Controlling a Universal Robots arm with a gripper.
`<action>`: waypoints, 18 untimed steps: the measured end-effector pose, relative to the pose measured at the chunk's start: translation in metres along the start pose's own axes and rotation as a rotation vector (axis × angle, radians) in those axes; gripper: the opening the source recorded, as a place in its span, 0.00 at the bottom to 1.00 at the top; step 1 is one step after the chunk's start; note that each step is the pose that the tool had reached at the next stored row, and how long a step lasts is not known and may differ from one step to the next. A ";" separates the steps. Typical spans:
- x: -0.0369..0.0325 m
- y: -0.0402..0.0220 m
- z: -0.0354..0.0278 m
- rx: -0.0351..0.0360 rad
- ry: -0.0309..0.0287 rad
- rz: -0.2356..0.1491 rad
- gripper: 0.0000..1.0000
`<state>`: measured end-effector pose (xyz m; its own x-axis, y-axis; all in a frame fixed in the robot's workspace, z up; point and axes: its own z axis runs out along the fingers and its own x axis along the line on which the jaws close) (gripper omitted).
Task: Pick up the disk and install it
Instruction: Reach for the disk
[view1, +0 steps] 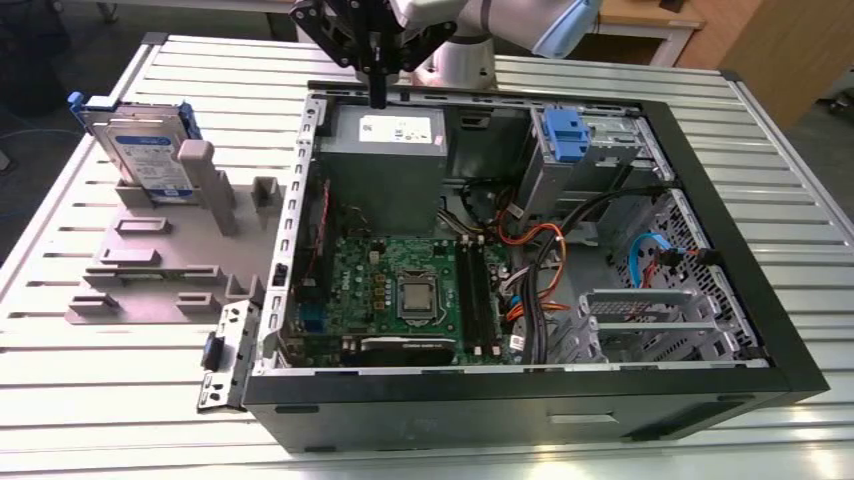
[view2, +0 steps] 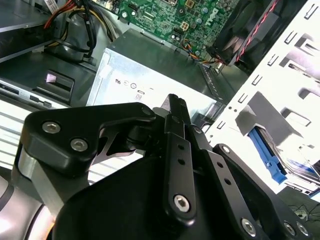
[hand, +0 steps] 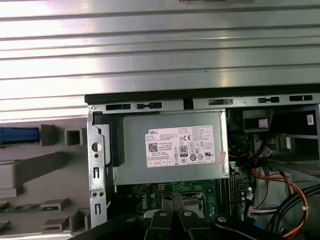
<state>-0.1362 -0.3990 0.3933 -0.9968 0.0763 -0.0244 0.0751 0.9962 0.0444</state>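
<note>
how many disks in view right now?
1. The disk stands upright in the grey holder, on the exterior view's left of the open case. The case's drive cage could hide another.

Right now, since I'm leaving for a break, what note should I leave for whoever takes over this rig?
The gripper is shut and empty, above the power supply end of the open computer case.
The disk stands upright in the grey holder, outside the case at the exterior view's left, untouched.
Done: nothing visible.
Left: the disk is not yet picked up or installed.
</note>
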 end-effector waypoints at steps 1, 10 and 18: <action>0.0006 -0.0001 0.0000 0.0000 0.0000 0.000 0.11; 0.0050 -0.0004 -0.0001 0.0000 0.0000 0.000 0.11; 0.0079 -0.0006 -0.0002 0.0000 0.0000 0.000 0.11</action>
<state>-0.1442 -0.3989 0.3932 -0.9968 0.0762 -0.0244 0.0751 0.9962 0.0443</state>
